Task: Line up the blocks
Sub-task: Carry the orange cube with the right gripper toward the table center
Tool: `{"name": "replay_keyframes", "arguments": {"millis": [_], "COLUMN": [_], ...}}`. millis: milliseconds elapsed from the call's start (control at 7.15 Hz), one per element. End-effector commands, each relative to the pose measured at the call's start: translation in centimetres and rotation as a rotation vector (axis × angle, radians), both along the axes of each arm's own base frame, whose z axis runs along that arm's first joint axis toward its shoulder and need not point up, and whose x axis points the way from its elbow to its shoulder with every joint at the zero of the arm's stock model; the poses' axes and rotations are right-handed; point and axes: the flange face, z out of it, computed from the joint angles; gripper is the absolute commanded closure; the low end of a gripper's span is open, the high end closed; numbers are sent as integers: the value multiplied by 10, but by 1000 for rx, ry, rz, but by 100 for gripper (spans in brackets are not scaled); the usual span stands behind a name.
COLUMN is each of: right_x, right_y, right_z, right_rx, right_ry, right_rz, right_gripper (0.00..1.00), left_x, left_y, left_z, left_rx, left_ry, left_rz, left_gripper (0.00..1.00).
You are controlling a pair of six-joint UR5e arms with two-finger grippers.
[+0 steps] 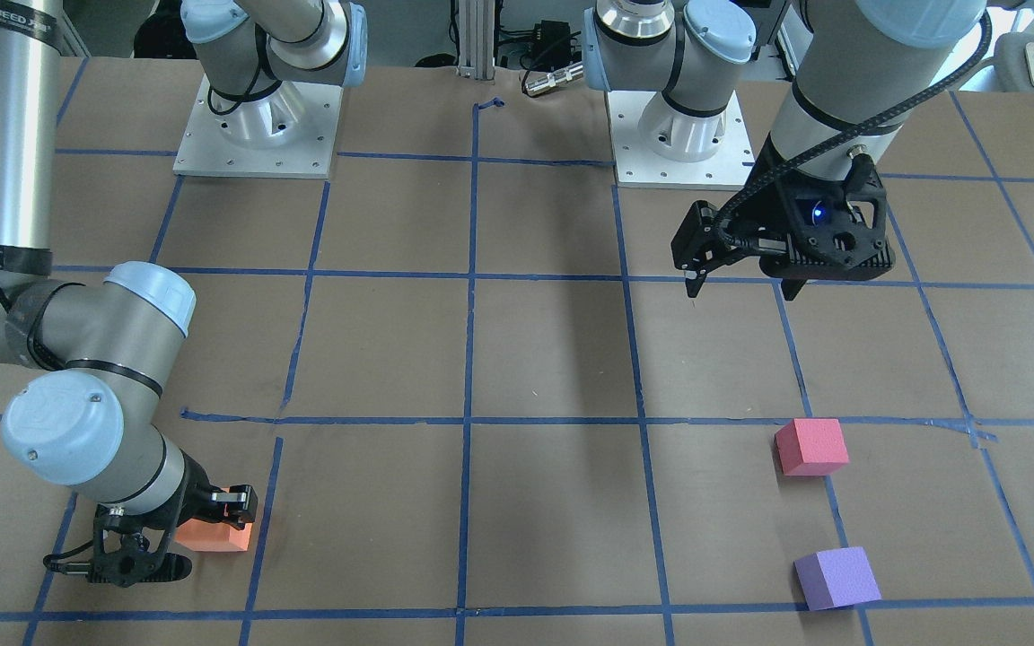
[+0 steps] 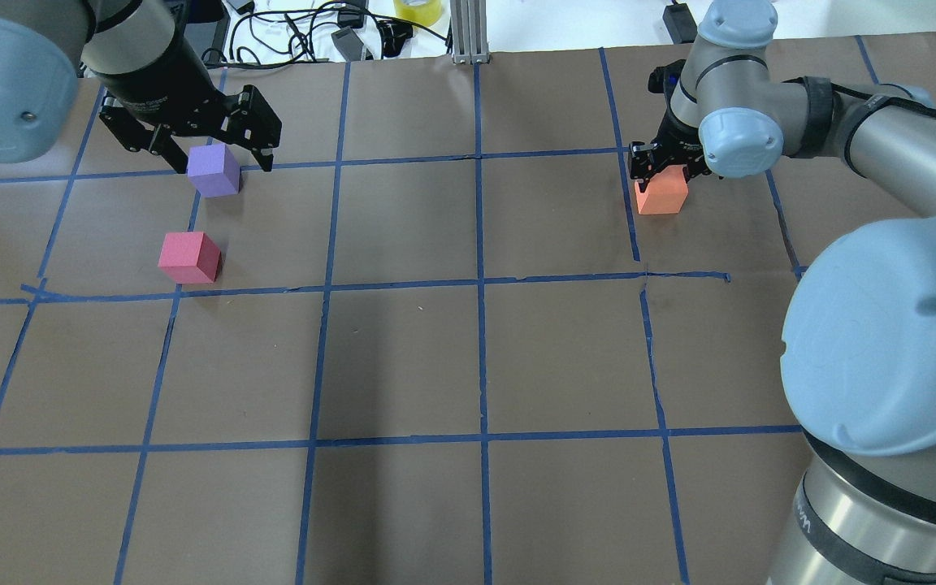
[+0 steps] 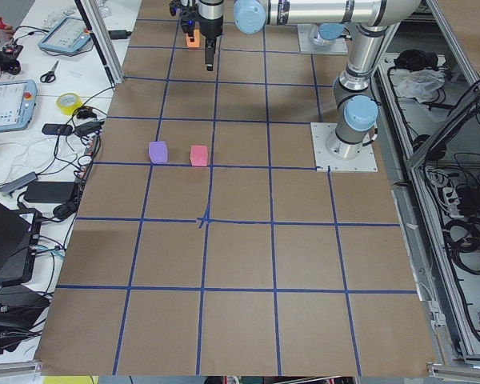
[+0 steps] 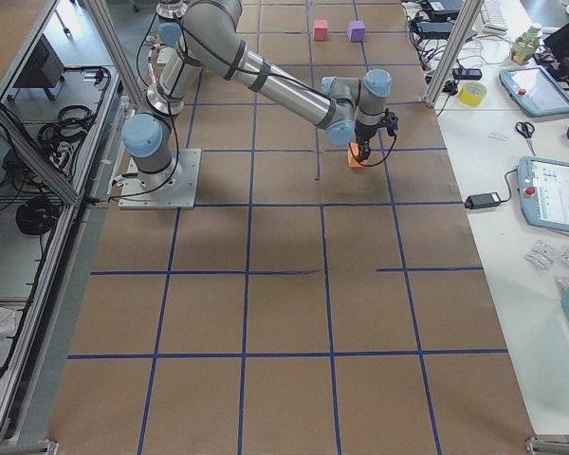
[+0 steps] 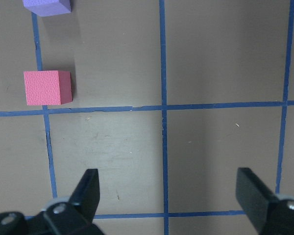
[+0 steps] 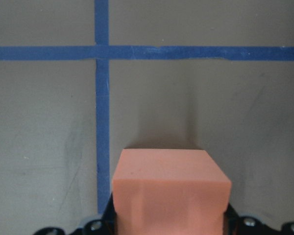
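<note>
My right gripper [image 1: 234, 513] is closing on the orange block [image 1: 216, 536], at or just above the table; the block fills the lower middle of the right wrist view [image 6: 169, 196] and shows in the overhead view [image 2: 661, 195]. The pinkish-red block [image 1: 810, 446] and the purple block [image 1: 836, 577] sit close together on the other side of the table, about a block's width apart. My left gripper [image 1: 741, 289] is open and empty, raised well above the table and back from both blocks. The left wrist view shows the pinkish-red block [image 5: 46, 87] and the purple block's edge [image 5: 46, 6].
The table is brown paper with a blue tape grid [image 2: 480, 284]. The two arm bases [image 1: 257, 126] [image 1: 679, 135] stand at the robot's edge. Cables and a yellow tape roll [image 2: 418, 10] lie beyond the far edge. Wide bare floor of the table lies between the orange block and the other two.
</note>
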Motion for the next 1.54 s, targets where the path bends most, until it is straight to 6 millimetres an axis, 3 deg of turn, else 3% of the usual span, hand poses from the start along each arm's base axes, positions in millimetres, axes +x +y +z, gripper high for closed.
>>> {"name": "replay_keyframes", "arguments": {"millis": [0,140,280,420,559,699,979,1119,1399], "right_x": [4,19,50,97,157,209,304,334,366], "right_y": [-2,-7,-13,-7,9,22,38,44,52], "right_z": [7,23,38,44,46,47,38,33,17], "right_rx": [-12,-42,-71,-80,-78,-85,-93,-94,-91], "right_ry": [-1,-13,-20,-30,-45,-55,-76,-83,-92], "right_rz": [-8,-19,16,2,-30,-19,-77,-77,-84], "right_gripper": [56,54,54,55,56,56,56,55,55], "left_x": [1,2,2,2,5,23,38,42,73], "left_y": [0,0,1,1,0,0,-1,0,-4], "left_z": [2,2,2,2,4,4,7,7,7], "left_rx": [-5,-5,-5,-5,2,37,33,36,36], "left_ry": [-3,-5,-3,0,3,6,22,-1,3], "left_rz": [1,2,2,2,9,43,71,76,135], "left_gripper": [0,0,0,0,0,0,0,0,0]}}
